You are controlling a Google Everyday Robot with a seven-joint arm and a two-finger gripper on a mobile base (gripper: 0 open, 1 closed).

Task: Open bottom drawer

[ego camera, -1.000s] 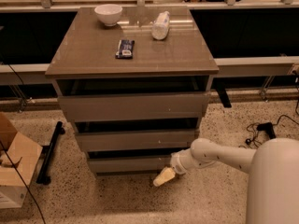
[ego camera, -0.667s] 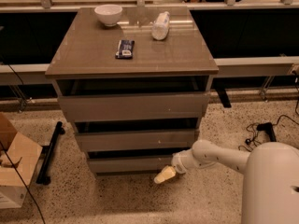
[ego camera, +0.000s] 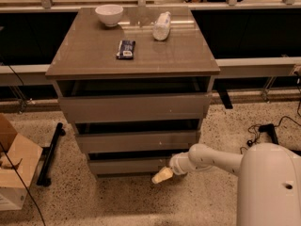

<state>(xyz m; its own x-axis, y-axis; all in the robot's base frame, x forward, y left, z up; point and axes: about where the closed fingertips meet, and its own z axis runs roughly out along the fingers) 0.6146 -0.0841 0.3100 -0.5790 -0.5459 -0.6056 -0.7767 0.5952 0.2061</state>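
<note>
I hold the cream-tipped gripper (ego camera: 162, 175) low at the right front foot of the glossy grey-taupe three-drawer cabinet (ego camera: 160, 60), just beside its short bottom drawer (ego camera: 127, 165). The speckled floor (ego camera: 117, 201) in front of the cabinet gives free passage. To its left lie a black floor bar (ego camera: 49, 154) and a brown cardboard box (ego camera: 14, 171); to its right, black cables (ego camera: 263, 131).

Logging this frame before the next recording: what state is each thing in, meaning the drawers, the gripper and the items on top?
bottom drawer: looks shut, not pulled out.
middle drawer: looks shut.
top drawer: looks shut.
gripper: low, by the bottom drawer's right end.
bowl: upright.
bottle: lying on its side.
dark packet: lying flat.
cardboard box: flap open.
</note>
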